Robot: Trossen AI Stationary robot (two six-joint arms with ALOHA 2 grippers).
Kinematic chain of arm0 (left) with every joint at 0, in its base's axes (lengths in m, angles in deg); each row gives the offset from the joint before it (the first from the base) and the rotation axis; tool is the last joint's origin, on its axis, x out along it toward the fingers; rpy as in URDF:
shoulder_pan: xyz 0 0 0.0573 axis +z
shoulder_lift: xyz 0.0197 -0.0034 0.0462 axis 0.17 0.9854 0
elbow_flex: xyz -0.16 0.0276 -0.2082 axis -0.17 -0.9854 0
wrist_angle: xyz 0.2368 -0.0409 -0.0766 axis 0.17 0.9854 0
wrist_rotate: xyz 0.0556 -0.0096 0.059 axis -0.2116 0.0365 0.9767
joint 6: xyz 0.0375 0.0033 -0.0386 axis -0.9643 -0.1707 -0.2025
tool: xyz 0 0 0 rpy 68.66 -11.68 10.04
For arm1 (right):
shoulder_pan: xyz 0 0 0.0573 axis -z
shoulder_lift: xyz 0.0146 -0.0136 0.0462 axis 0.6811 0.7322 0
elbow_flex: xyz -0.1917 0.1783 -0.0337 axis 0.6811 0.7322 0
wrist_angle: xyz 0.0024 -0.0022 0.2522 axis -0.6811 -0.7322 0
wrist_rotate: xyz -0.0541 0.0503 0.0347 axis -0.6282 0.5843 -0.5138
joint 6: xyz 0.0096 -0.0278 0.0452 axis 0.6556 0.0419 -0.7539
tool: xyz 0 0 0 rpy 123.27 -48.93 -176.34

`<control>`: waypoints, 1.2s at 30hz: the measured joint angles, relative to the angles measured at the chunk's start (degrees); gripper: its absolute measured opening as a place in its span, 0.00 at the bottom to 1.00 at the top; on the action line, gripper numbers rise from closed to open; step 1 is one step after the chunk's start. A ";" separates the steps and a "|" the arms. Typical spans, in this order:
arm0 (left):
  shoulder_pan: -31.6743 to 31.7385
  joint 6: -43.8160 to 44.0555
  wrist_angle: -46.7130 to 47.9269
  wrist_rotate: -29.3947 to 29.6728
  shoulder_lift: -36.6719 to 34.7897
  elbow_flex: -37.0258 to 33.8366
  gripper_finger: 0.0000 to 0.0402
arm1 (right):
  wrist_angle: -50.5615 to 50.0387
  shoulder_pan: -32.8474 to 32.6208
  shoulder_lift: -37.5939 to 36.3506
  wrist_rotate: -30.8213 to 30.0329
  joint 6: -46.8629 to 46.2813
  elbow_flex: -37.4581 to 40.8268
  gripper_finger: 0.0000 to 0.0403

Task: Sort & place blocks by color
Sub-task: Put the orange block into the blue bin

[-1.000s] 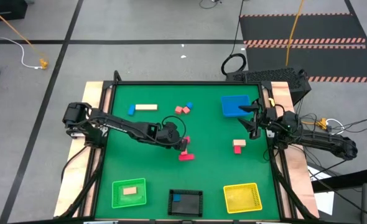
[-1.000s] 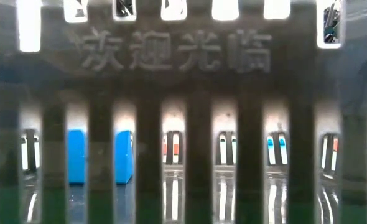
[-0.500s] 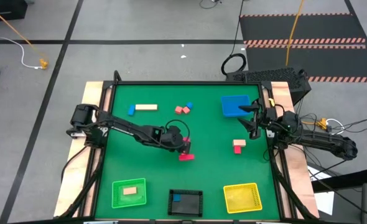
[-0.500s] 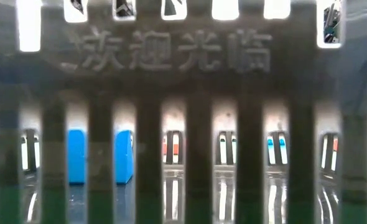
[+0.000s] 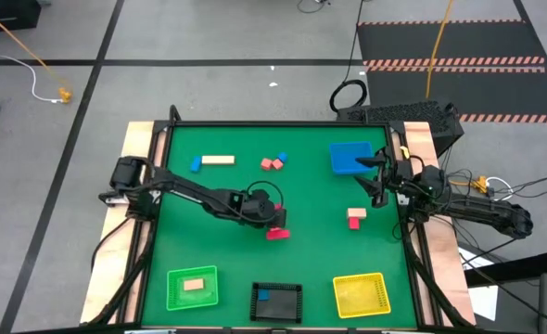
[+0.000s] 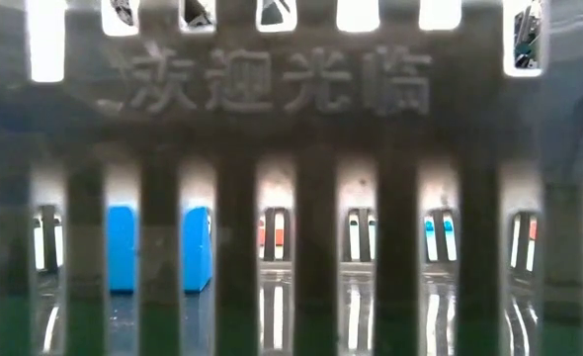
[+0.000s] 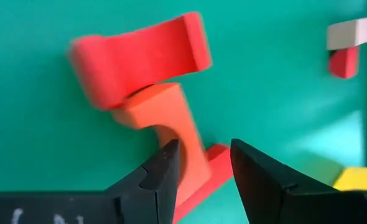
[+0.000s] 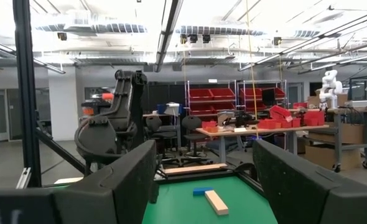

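progress first: your left gripper [image 5: 275, 220] has crept toward the middle of the high view over the last second and now sits right on the red blocks [image 5: 277, 233], a little below centre of the table. in the left wrist view its fingers [image 7: 162, 171] stand narrowly apart with the lower red block [image 7: 171, 127] between them, not clearly clamped, while an arched red block [image 7: 137, 56] leans on top. that puts you at the point of grasping, so close gently or the arched piece may tip off. your right gripper [image 5: 377, 176] has not moved; it waits at the right edge beside the flat blue tray [image 5: 350, 157], fingers spread wide and empty. other blocks lie in the upper left and right of the table. the yellow tray [image 5: 362, 294] at the lower right looks empty.
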 joint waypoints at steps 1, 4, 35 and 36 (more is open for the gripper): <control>0.00 0.82 0.49 -0.11 0.22 -0.07 0.36 | 0.10 -0.02 0.04 -0.01 0.00 -0.01 0.64; 0.00 3.42 -1.10 -0.34 1.62 0.01 0.36 | 0.09 0.00 0.19 -0.02 -0.01 0.01 0.64; 0.80 -2.35 -2.40 0.66 2.56 -0.11 0.36 | 0.08 -0.01 1.24 -0.02 -0.02 -0.01 0.64; 0.83 -2.27 -2.28 0.66 2.56 -0.11 0.36 | 0.07 -0.02 1.24 -0.02 -0.01 -0.01 0.64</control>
